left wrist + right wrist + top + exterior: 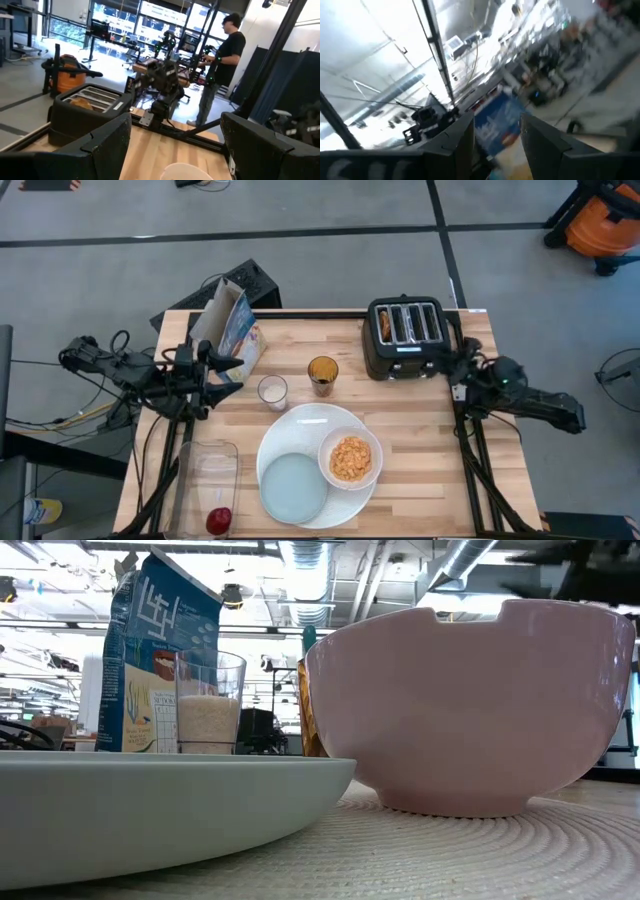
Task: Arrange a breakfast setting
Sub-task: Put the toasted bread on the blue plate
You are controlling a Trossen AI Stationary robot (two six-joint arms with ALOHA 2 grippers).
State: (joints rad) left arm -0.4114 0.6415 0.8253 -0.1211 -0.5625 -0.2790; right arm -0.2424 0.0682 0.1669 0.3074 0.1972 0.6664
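The wooden bench (420, 430) is carrying everything, and the largest thing on it, the black toaster (405, 337), is standing at the far right with a browned bagel (385, 325) sticking up out of its leftmost slot. The blue cereal box (228, 326) is standing tilted at the far left of the bench, just beside the left gripper (222, 373), whose fingers (102, 145) are standing apart with nothing between them, level with the box's near end. The large white plate (310, 425) is lying at the near middle, and on it the small pale-blue plate (293, 488) is sitting toward the near left while the pale-pink bowl (350, 457), filled with orange cereal flakes (350, 458), is sitting toward the right, touching the blue plate's edge. A clear plastic tub (205, 480) is lying at the near left corner with the red apple (219, 521) resting in its near end. Between the box and the large plate a glass of milk (272, 391) is standing, and just to its right a glass of amber drink (322, 374). The right gripper (455, 368) is hovering beside the toaster's right near corner, its fingers (542, 137) apart and empty. In the room beyond, a person (222, 60) is standing at another rig.
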